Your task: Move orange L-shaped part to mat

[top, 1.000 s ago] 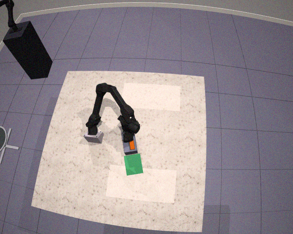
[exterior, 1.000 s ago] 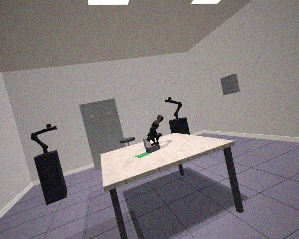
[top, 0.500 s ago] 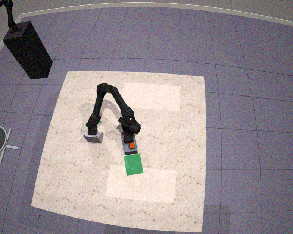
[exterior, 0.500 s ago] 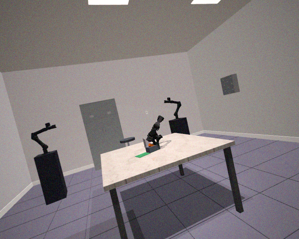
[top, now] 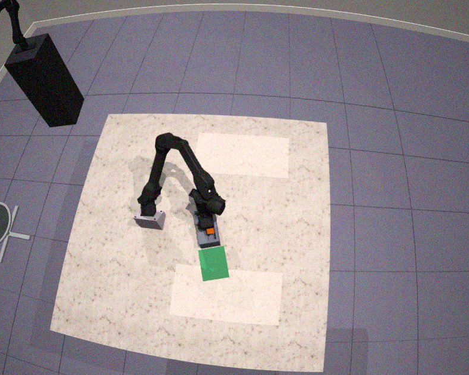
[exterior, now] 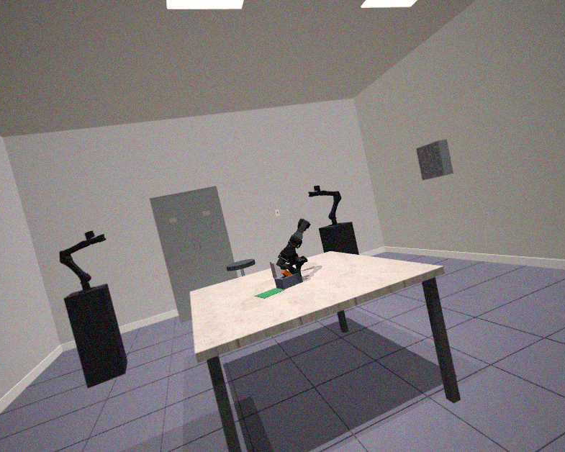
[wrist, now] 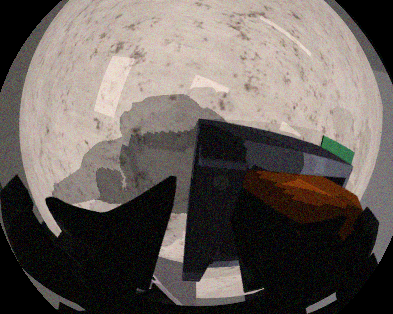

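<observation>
Pressing appears to be the step in hand: the gripper (top: 206, 224) sits low over the end of the grey tray (top: 208, 241) nearer the arm's base, its fingers set partway closed with nothing between them, used as a pusher rather than a clamp.

Orange part (wrist: 300, 194): still in the tray's pocket. In the wrist view it looks tilted, the end toward the green mat (top: 213, 263) riding above the tray rim; from the top only a small orange patch shows past the gripper. How far it has tipped I cannot tell.

Handling, as a judgement: a rigid, light block with smooth faces, likely slippery. It should pivot cleanly but may drop back flush once pressure comes off. The place to pinch is the raised straight end, across its narrow sides, fingers well down past the top edge.

Tray: one pocket, holding only the orange part. It stands on the table (top: 267, 226) about mid-width, toward the edge farther from the arm's elbow, its short end touching or just beside the mat. Nothing lies on the mat.
</observation>
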Controlling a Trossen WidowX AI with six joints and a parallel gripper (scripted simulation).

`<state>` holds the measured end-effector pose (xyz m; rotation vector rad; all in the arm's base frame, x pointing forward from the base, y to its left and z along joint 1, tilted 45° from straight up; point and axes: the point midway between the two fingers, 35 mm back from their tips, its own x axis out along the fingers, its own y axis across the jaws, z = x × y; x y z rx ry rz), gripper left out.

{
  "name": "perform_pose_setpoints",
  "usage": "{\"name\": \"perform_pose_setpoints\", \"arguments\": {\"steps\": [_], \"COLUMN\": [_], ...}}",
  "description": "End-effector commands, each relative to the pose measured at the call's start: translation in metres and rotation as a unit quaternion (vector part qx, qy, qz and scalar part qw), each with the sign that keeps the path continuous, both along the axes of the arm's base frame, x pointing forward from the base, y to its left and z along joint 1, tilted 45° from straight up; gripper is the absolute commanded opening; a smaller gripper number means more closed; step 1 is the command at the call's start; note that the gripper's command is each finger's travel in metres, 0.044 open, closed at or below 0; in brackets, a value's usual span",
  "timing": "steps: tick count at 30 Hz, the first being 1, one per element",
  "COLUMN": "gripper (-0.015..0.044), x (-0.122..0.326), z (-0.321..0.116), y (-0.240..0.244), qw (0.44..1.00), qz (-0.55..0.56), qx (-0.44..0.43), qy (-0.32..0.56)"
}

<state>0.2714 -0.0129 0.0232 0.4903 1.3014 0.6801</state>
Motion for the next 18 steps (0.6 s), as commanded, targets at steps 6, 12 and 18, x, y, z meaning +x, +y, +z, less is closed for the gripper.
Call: {"name": "perform_pose_setpoints", "arguments": {"steps": [6,12,18], "gripper": [0.018,0.018,0.018], "x": [-0.003,-0.003,-0.005], "z": [0.012,0.017,0.049], "y": [-0.001,-0.003,-0.047], "qw": [1.0,1.0,1.0], "qz": [0.0,0.0,-0.001], "qx": [-0.003,-0.003,-0.007], "qy": [0.0,0.001,0.002]}}
